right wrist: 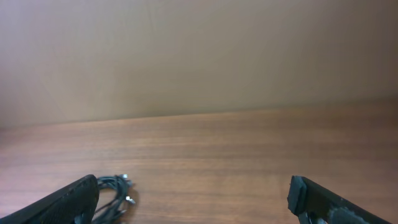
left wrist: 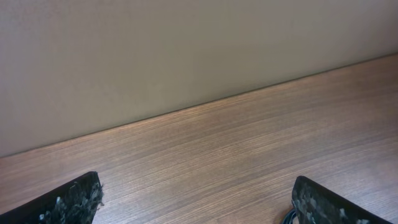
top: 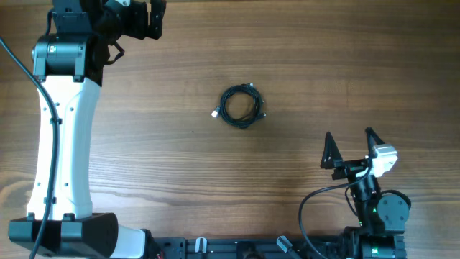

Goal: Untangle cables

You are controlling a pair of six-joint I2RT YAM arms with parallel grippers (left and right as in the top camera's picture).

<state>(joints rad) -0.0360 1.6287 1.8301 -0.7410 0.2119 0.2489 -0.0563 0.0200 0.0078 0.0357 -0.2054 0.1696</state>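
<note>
Standing spread wide and empty, the right tool (top: pixel 349 137) and left tool (left wrist: pixel 196 200) sit well apart from the coiled bundle of thin black cables (top: pixel 241 106) mid brown wooden tabletop (top: pixel 338 65), likely light and floppy, best pinched at its protruding white-tipped plug (top: pixel 215 113).

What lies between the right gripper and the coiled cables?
Nothing. In the overhead view only bare wooden table separates the open right gripper from the cables, which lie coiled mid-table.
</note>
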